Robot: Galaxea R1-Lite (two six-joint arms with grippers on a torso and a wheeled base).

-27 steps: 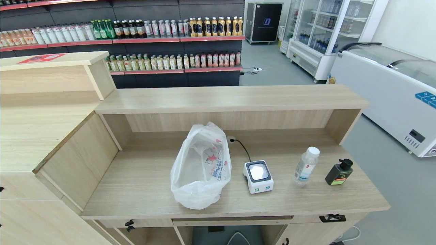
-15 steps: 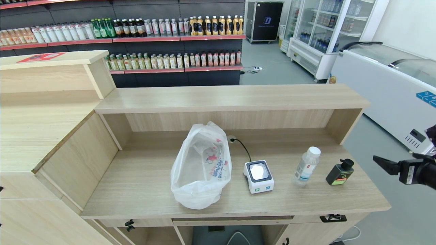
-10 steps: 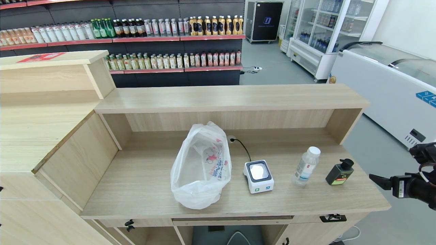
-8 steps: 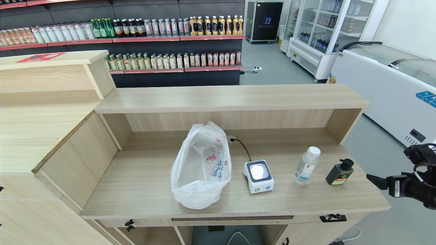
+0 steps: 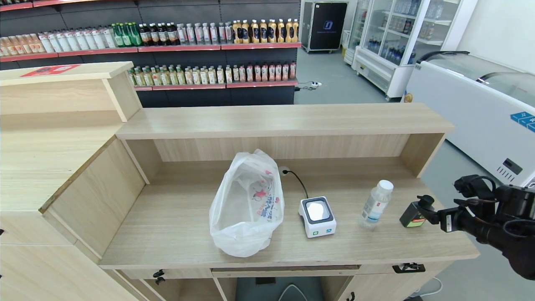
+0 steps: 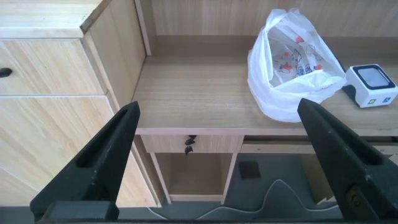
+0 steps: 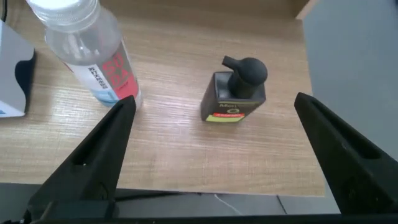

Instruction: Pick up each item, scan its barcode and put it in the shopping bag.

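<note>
Counter (image 5: 175,234): pale wood grain, black handles (image 5: 408,267); bag (image 5: 246,205): translucent white with a red, pink and blue print; scanner (image 5: 317,217): white body, dark grey frame round a bright white window, small green and blue marks on the front, black cable (image 5: 299,182). Bottle (image 5: 375,205): clear, white cap, white label with red and blue patches; pump bottle (image 7: 235,99): black, black pump head, label banded red over yellow-green. Left gripper (image 6: 219,107) and right gripper (image 7: 214,101): black; behind, dark shelves (image 5: 179,50) with red edge strips carry white, green, brown, orange and pink drinks (image 5: 200,34), and the freezer (image 5: 468,117) is white with blue stickers.
</note>
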